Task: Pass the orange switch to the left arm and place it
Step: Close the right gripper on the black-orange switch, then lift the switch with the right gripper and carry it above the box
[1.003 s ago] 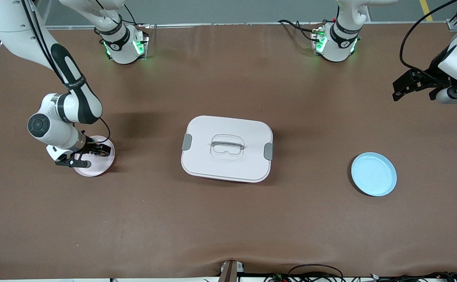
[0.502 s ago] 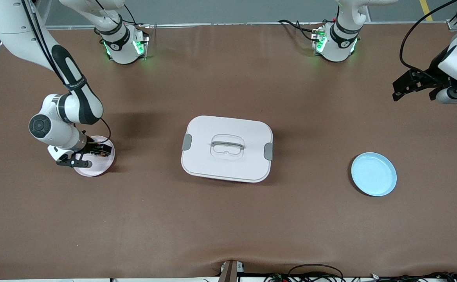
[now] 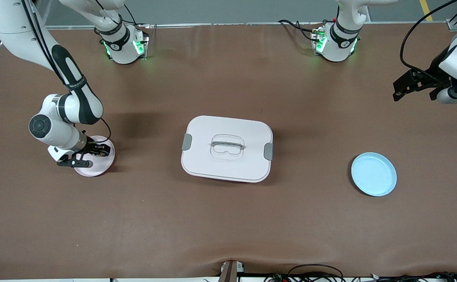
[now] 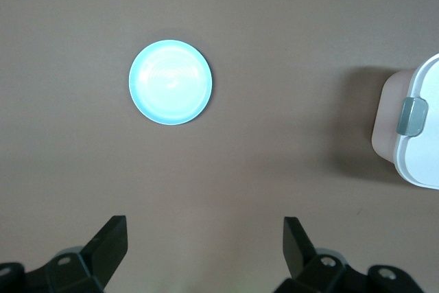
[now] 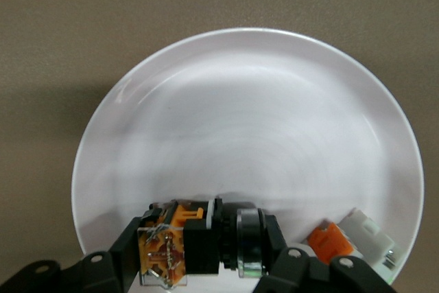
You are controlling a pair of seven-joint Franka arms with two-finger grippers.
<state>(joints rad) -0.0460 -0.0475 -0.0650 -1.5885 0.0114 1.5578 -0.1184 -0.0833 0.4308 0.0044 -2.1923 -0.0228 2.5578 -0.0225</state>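
Note:
The orange switch [image 5: 180, 241], a stubby black part with an orange end, lies on the pale pink plate [image 5: 254, 121] at the right arm's end of the table. My right gripper [image 5: 203, 250] is down on that plate, shut on the switch with one finger at each end of it. In the front view the right gripper [image 3: 95, 150] covers most of the switch [image 3: 100, 150] on the plate [image 3: 95, 167]. The white box [image 3: 227, 149] stands mid-table. My left gripper [image 3: 397, 91] hangs open and empty above the bare table at the left arm's end.
A white-grey part with a red-orange patch [image 5: 351, 238] lies on the pink plate beside the switch. A light blue plate [image 3: 373, 174] sits empty between the box and the left arm's end; the left wrist view shows this blue plate [image 4: 170, 82] and a corner of the box [image 4: 415, 128].
The right gripper's fingers have closed onto the switch on the pink plate. The right arm shifted only slightly, and the left arm has stayed where it was.

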